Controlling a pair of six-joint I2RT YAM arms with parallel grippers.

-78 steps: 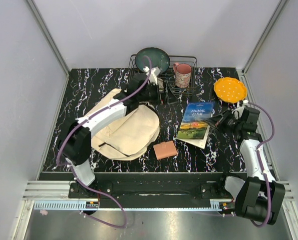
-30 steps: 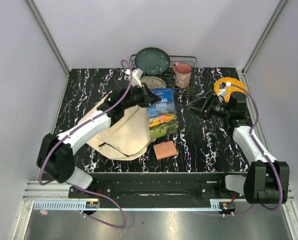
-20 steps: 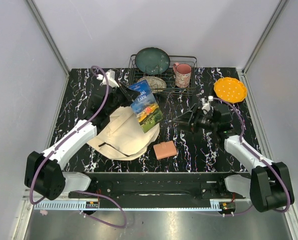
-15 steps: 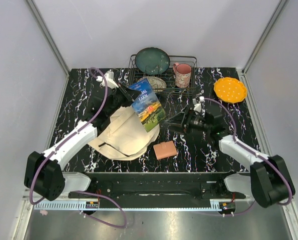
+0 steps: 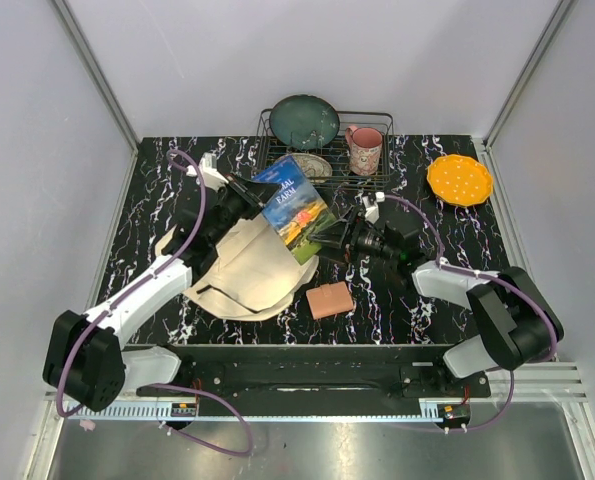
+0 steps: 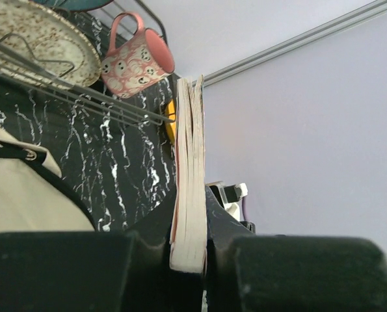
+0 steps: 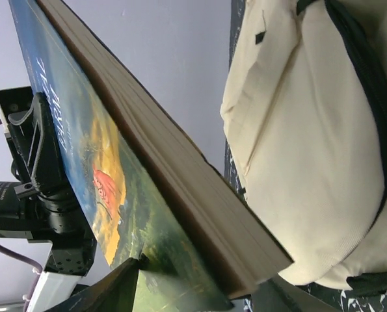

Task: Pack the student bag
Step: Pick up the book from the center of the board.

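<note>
Two plates [image 5: 304,120], one mug [image 5: 363,150] in the rack [image 5: 375,183]; left jaws clench book [image 5: 295,208] above student bag [image 5: 247,275], right jaws gape.

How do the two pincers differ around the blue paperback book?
The left pincer is shut on the blue paperback book; the right pincer is open, jaws either side of its corner. Left is at the book's far-left side, right at its near-right corner. Both point at the book.
</note>
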